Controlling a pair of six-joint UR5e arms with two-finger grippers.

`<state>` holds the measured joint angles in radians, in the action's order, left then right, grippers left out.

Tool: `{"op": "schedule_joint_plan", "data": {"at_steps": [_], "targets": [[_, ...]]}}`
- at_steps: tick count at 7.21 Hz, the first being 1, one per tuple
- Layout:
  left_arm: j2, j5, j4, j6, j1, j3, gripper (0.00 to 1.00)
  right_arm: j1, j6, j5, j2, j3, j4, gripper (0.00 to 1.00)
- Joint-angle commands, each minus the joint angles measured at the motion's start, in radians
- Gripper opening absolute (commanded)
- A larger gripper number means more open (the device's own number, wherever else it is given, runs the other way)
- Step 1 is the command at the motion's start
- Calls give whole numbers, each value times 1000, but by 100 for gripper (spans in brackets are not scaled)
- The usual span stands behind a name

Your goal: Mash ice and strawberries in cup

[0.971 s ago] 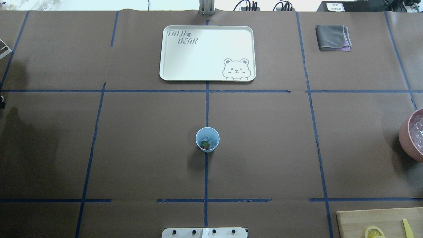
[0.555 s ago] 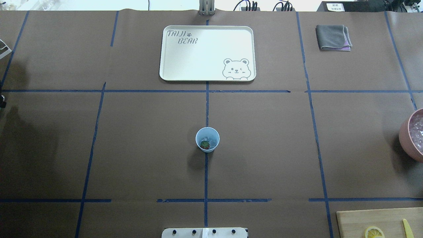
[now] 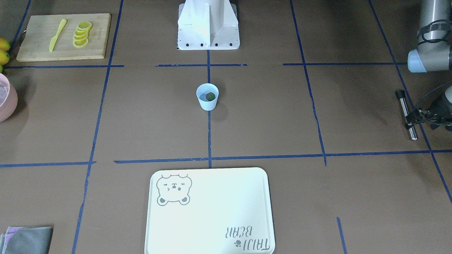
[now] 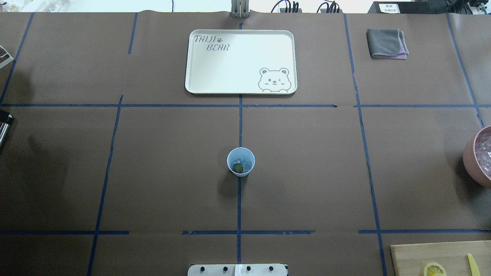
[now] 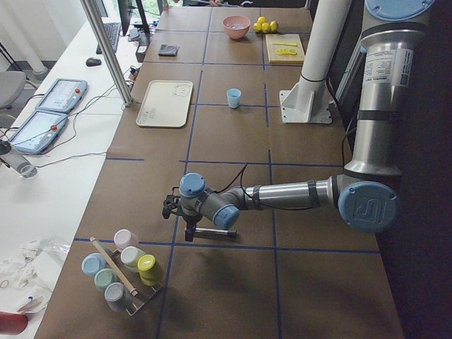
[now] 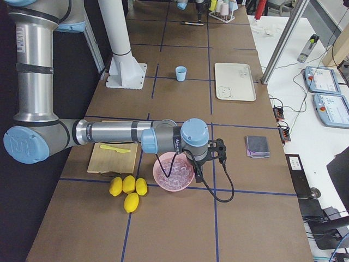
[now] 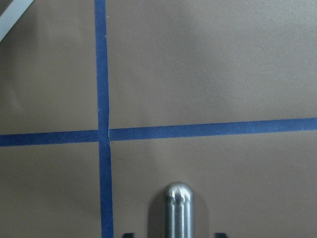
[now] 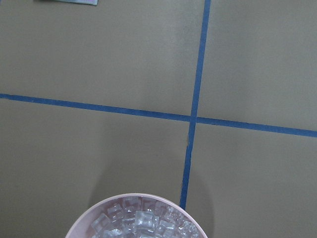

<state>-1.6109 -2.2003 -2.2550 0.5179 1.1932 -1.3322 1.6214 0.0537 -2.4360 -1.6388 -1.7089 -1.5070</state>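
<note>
The light-blue cup (image 4: 241,161) stands upright at the table's middle, also in the front view (image 3: 207,96). The strawberry (image 4: 238,168) lies inside it beside a clear ice cube (image 4: 247,164). My left gripper (image 3: 412,119) is far out at the table's left side, open over a black-capped steel rod (image 3: 403,106) lying on the paper. The rod's end shows in the left wrist view (image 7: 178,210) and at the overhead view's left edge (image 4: 3,128). My right gripper (image 6: 220,148) hovers by the pink ice bowl (image 6: 173,172); I cannot tell whether it is open.
A white bear tray (image 4: 241,61) lies beyond the cup. A grey cloth (image 4: 386,43) sits far right. The cutting board (image 3: 63,37) holds lemon slices and a yellow knife. Whole lemons (image 6: 128,188) lie by the bowl. A rack of cups (image 5: 123,268) stands near the left gripper.
The rod's black end has come further into the overhead view at its left edge. The cup and its contents have not moved.
</note>
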Motion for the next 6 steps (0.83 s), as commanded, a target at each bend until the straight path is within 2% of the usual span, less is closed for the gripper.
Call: {"op": "schedule_joint_plan", "data": {"at_steps": [1, 2, 3, 4, 5, 6], "targets": [[-13, -21, 37, -3, 44, -33, 100, 0, 0, 3, 1, -1, 1, 99], [-14, -57, 98, -19, 54, -76, 100, 0, 0, 12, 4, 0, -1, 99], [-14, -58, 211, -138, 93, -126, 100, 0, 0, 40, 4, -1, -1, 99], [-18, -58, 376, -324, 167, -175, 100, 0, 2, 51, 4, 3, 1, 99], [-44, -64, 516, -466, 221, -191, 100, 0, 2, 54, 2, 5, -1, 99], [-46, -90, 584, -558, 253, -188, 100, 0, 2, 54, -1, 17, -1, 99]]}}
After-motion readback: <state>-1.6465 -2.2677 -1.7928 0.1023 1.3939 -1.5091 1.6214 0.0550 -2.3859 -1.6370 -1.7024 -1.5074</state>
